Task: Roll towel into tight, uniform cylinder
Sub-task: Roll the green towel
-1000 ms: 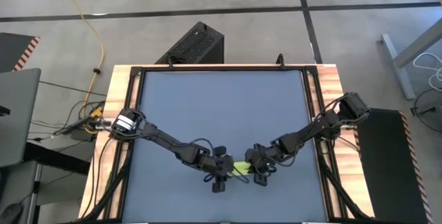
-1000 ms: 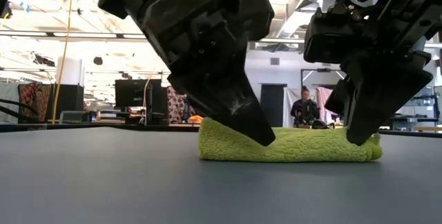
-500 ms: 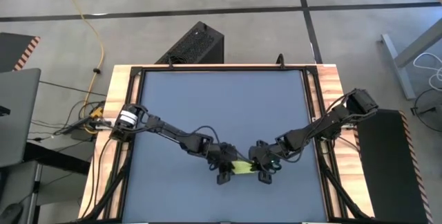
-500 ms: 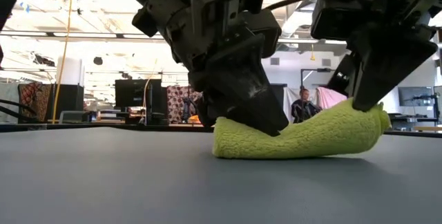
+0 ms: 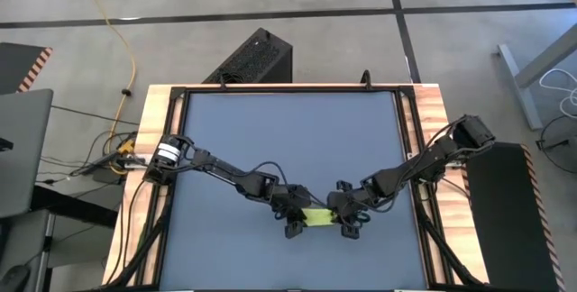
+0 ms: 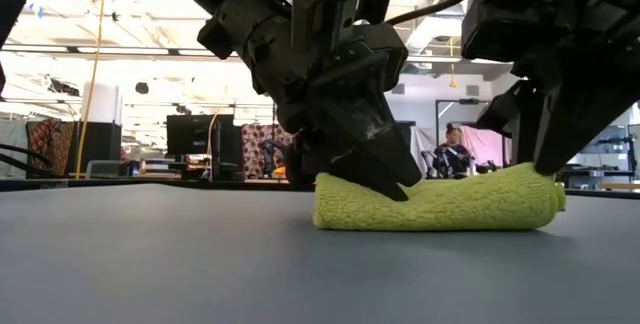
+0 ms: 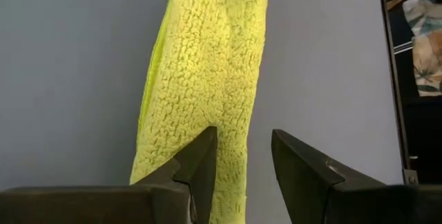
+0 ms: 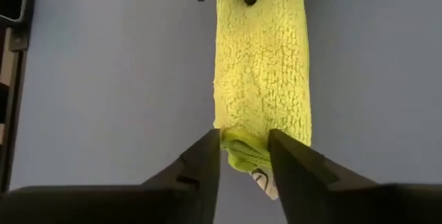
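Note:
The lime towel (image 5: pixel 317 217) lies as a short thick roll on the dark blue-grey mat (image 5: pixel 288 139), near the table's near edge. Its full length rests on the mat (image 6: pixel 440 206). My left gripper (image 5: pixel 293 223) stands open at the roll's left end, slanting down. In the left wrist view the towel (image 7: pixel 207 79) fills only part of the gap. My right gripper (image 5: pixel 350 224) is open at the roll's right end (image 6: pixel 545 189). Its fingers stand to either side of the folded end (image 8: pixel 243 149). My left gripper comes slanting down from the table's left. One fingertip (image 6: pixel 395 186) rests on top of the roll a little in from its left end (image 7: pixel 221 141); the other finger (image 7: pixel 297 165) stands over bare mat beside the roll. The roll lies flat. Whether my right gripper's fingertips (image 6: pixel 552 167) touch the top of the roll's right end, I cannot tell.
The mat has bare room to the far side, left and right of the towel. A black frame and wooden borders (image 5: pixel 155 148) run round it. A black box (image 5: pixel 257 58) stands on the floor beyond the far edge. A person (image 6: pixel 455 154) shows far off in the room.
My left gripper has shifted a little and rolled about its own line; the towel's left end has slid right. Half a second ago the towel's right end hung lifted under my right gripper; that end lies on the mat again.

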Robot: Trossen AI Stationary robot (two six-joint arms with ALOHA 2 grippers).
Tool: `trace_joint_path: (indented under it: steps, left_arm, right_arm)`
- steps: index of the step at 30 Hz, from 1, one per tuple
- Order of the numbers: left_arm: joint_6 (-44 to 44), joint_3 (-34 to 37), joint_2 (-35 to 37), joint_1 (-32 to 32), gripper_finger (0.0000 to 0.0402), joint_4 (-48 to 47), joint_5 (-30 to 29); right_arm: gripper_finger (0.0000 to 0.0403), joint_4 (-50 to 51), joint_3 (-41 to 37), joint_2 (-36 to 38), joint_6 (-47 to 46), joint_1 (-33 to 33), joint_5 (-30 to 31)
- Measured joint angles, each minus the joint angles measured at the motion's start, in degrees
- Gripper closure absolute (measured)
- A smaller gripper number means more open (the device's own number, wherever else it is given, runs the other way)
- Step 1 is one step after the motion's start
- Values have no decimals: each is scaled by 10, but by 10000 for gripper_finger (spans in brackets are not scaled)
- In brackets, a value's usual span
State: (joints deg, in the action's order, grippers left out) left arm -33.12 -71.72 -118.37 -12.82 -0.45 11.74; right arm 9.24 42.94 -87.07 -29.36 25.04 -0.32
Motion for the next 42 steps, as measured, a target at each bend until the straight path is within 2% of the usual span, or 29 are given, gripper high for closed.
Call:
trace_joint_path:
  steps: [6,10,17,22,32,42]
  left_arm:
    - [-6,0,0,3,272,16,23]
    - [-8,0,0,11,272,20,45]
    - [-34,0,0,31,271,39,92]
    - [-43,0,0,46,271,40,121]
    - [-64,0,0,66,271,46,179]
    - [-92,0,1,103,271,107,331]
  right_arm:
    - [204,-17,0,20,17,8,13]
    - [188,-42,0,16,69,53,92]
    - [188,-70,0,11,157,121,230]
    - [189,-92,0,-17,217,120,230]
    - [189,-99,0,-82,186,97,238]
    - [189,-98,0,-94,167,85,225]
